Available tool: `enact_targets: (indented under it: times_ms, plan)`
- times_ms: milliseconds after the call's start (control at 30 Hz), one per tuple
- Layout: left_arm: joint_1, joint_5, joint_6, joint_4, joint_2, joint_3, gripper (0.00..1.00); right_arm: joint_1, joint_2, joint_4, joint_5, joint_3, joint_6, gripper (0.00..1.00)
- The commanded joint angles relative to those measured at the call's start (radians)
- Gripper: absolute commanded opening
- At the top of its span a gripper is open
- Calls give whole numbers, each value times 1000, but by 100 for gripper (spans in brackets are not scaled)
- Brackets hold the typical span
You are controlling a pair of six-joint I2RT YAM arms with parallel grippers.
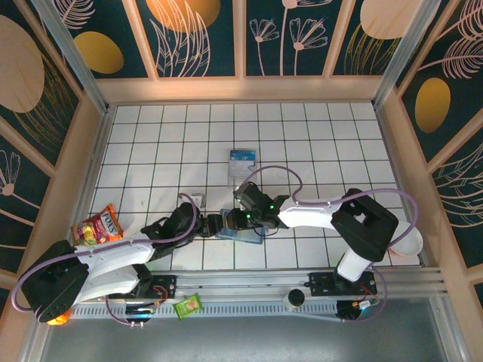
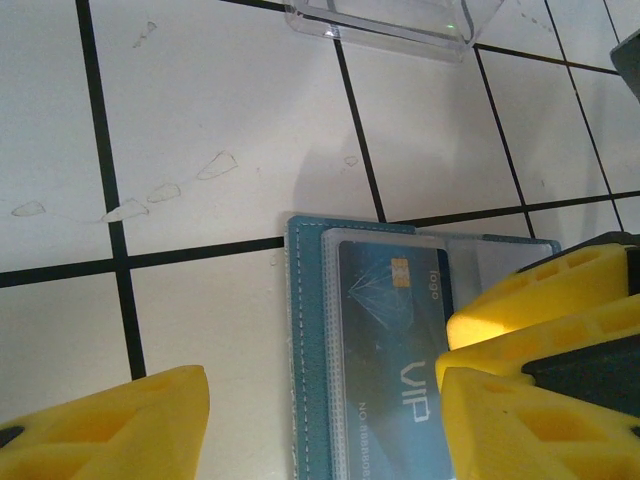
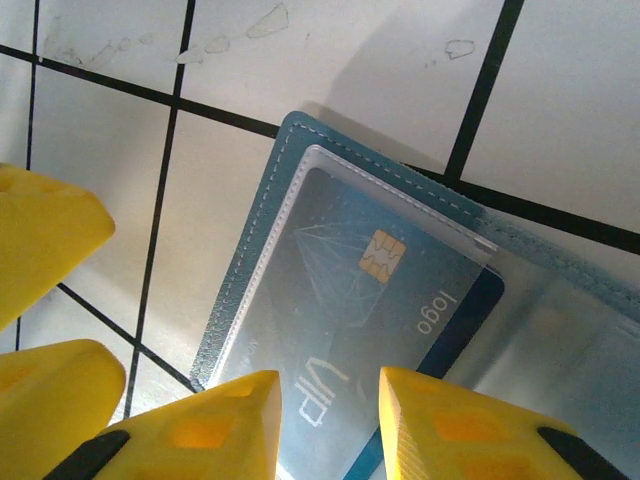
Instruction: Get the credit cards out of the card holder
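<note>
The teal card holder lies open and flat on the white tiled floor, between the two grippers. In the left wrist view its stitched panel holds a dark blue VIP card under a clear pocket. My left gripper is open, its yellow fingers wide on either side of the holder's left edge. My right gripper is open just above the same card, one fingertip on each side of the "VIP" print, with nothing gripped. The card's far corner sticks out past the pocket edge.
A clear plastic case with a blue-and-white insert lies two tiles behind the holder. A snack bag sits at the left wall, a green packet on the front rail, and a white bowl at the right.
</note>
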Motion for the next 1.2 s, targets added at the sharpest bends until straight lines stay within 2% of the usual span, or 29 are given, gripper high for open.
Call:
enact_targets:
  times_ms: [0,833,933,1167]
  plan:
    - [5,-13,-11,-24,-20,-13,62,6,13,-15,8,23,-13,32]
    - [6,-14,-8,-18,-23,-20,62,34,-2,-108,125,35,1,32]
    - [5,-1,-1,-12,-18,-12,55,40,-32,-93,143,35,-10,33]
    - [6,74,30,24,17,39,28,20,-114,-82,161,13,-22,31]
